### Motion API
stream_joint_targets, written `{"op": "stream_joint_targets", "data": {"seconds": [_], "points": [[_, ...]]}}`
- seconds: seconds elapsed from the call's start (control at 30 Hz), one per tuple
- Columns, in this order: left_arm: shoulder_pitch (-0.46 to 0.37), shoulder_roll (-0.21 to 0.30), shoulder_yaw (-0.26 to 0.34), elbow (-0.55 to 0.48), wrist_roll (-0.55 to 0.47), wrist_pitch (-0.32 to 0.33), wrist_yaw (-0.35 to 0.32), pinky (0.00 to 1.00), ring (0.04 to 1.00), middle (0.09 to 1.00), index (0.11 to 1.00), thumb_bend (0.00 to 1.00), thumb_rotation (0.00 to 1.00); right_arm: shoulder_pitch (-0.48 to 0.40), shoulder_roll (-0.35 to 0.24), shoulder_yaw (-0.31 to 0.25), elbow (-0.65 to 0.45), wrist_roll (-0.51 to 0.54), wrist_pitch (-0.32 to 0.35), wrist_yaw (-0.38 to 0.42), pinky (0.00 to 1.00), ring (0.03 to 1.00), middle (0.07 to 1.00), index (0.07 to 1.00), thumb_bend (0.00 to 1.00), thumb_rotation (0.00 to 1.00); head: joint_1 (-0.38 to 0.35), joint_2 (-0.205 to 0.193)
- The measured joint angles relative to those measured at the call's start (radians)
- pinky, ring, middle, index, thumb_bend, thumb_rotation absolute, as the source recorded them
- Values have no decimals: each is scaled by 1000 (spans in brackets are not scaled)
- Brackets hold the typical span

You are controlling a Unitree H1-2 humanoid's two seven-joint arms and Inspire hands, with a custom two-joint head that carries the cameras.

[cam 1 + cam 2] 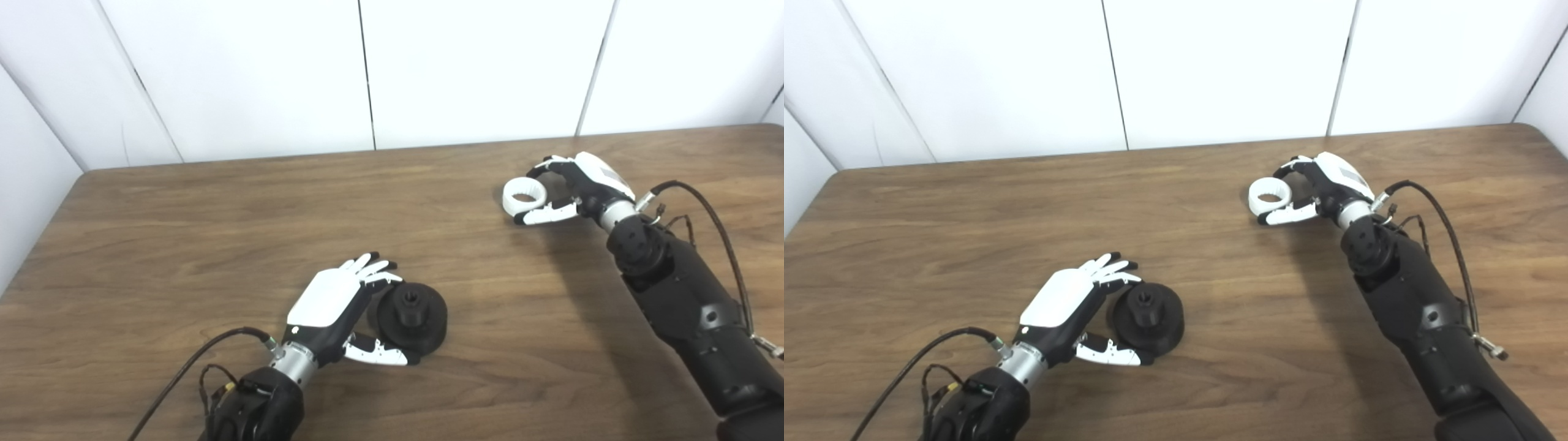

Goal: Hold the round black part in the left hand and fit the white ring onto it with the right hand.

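The round black part (411,316) is seen lying on the wooden worktop (184,245), near the front edge and a little left of the middle. It is a flat disc with a raised hub at its centre, and a hole is visible in the top of the hub. The left hand (343,312) is set against the disc's left side: the fingers (373,269) are stretched out and held apart above the disc's far-left rim, while the thumb (380,353) is laid along its near rim. The part is cradled between them but rests flat on the worktop; the hand is read as closed on it. The white back of the hand is turned upward, and the forearm is brought in from the lower left with a dark cable looping beside the wrist.

The white ring (524,194) is found well apart from the black part, toward the far right of the worktop. It is pinched by the right hand (572,187), with curled fingers (548,164) over its far side and the thumb (548,214) against its near side. Whether the ring is raised off the worktop cannot be told. The right forearm is extended diagonally from the lower right corner, with a cable arching over the wrist.

No brand, label or legible writing can be made out on the parts or the hands.
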Motion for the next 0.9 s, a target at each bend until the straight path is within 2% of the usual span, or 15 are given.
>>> {"op": "stream_joint_targets", "data": {"seconds": [0.27, 0.43, 0.9], "points": [[0, -1, 1, 0, 0, 0, -1, 958, 984, 911, 691, 799, 412, 0, 2, -1, 3, 3, -3, -4, 903, 980, 929, 725, 748, 329, 6, -2], [0, -1, 1, 0, 0, 1, -1, 961, 986, 915, 692, 799, 406, 0, 9, -2, 10, 4, -9, -14, 895, 976, 923, 708, 738, 298, 8, -2], [0, -3, 2, -3, 0, 9, -6, 959, 985, 915, 690, 803, 411, 0, 16, -4, 22, 7, -21, -47, 868, 967, 917, 694, 735, 307, 8, 0]]}}
